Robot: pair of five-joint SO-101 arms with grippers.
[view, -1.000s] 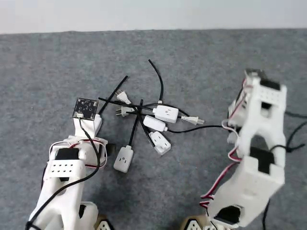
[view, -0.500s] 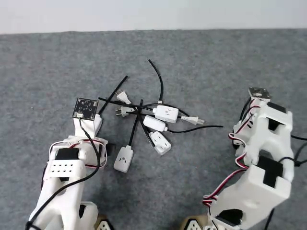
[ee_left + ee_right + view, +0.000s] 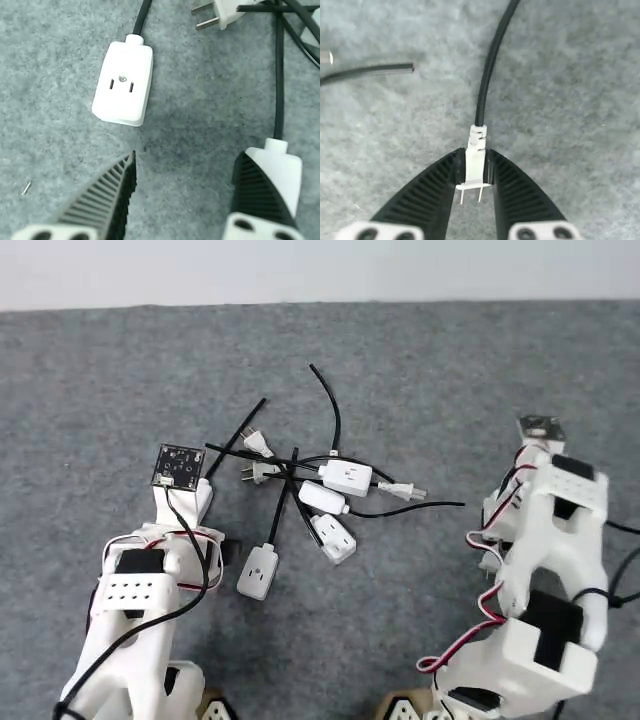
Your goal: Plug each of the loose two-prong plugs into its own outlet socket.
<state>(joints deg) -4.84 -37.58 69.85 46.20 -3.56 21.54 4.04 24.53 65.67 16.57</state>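
Looking down from the high view, a gray mat (image 3: 120, 370) covers the table. A heap of black cords (image 3: 330, 410) lies in the middle of it. Four white sockets (image 3: 346, 476) and three loose plugs (image 3: 400, 490) sit in the heap, all apart from each other. The left arm (image 3: 135, 590) stands at the near left, just beside the heap. The right arm (image 3: 545, 580) stands at the near right, close to one cord tip (image 3: 458, 504).

From the left wrist view, the left gripper (image 3: 186, 160) has its jaws wide open over the mat. A flat socket (image 3: 123, 90) lies just past the fingers with its two slots facing up. Its cord comes out of the far end. A small plug (image 3: 220, 12) lies farther off, with two prongs showing. Another white cord end (image 3: 282, 155) sits right behind one finger.

From the right wrist view, the right gripper (image 3: 474, 152) is squeezed tight on a held plug (image 3: 477, 135). The plug is white, and its two prongs stick out between the fingers. Its black cord (image 3: 492, 60) runs away over the mat.
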